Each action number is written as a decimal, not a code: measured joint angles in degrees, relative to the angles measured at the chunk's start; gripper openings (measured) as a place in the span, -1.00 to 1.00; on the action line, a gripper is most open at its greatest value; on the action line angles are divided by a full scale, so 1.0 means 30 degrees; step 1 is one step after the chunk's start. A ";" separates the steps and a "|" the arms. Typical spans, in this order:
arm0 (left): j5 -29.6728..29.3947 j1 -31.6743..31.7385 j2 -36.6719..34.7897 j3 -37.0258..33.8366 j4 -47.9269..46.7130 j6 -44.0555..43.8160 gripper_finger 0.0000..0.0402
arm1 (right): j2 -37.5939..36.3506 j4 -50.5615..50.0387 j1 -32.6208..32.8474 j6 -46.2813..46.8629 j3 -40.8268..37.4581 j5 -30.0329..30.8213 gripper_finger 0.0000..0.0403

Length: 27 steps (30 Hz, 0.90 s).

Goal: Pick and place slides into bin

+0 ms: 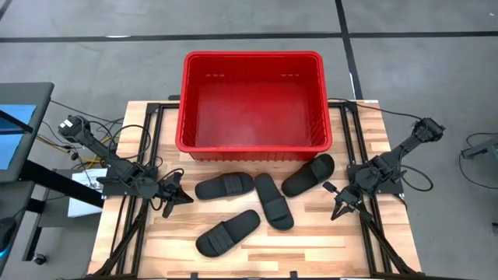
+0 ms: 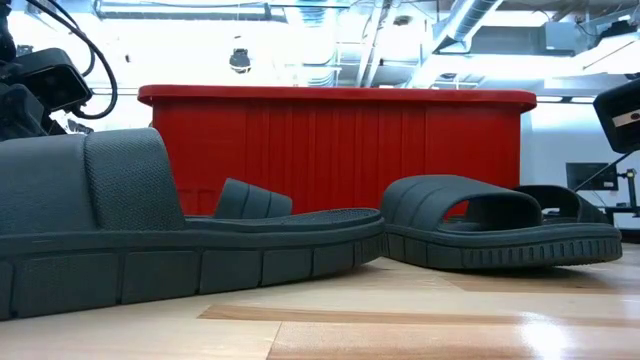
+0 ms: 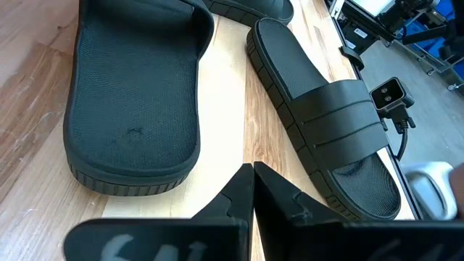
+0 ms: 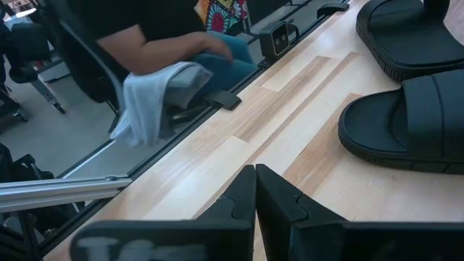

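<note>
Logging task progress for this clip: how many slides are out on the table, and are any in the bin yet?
4, all on the table: slide by the left gripper, middle slide, front slide, slide nearest the right gripper. The bin holds none.

No readable text, labels, brand marks or numbers anywhere. The slides [image 1: 264,199] near the bin [image 1: 253,148] carry only plain ribbed straps, no logo legible. The bin's walls show ribs and vents, no print. Pale blurred marks sit on the left gripper [image 3: 252,192] body in the left wrist view, too smeared to read. The right gripper [image 4: 255,190] body has a similar pale smear, unreadable. A colourful pattern shows on the clothing of a person [image 4: 167,29] beyond the surface edge, no letters discernible.
</note>
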 joint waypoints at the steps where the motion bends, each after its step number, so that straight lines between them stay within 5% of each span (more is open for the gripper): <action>1: 0.0000 -0.0004 -0.0004 0.0006 -0.0003 0.0003 -1.00 | -0.0007 0.0000 0.0000 -0.0006 0.0000 -0.0003 -1.00; 27: -0.2308 -0.0105 0.0010 -0.0053 0.0663 -0.0919 -1.00 | -0.0007 0.0000 0.0000 -0.0007 0.0000 0.0000 -1.00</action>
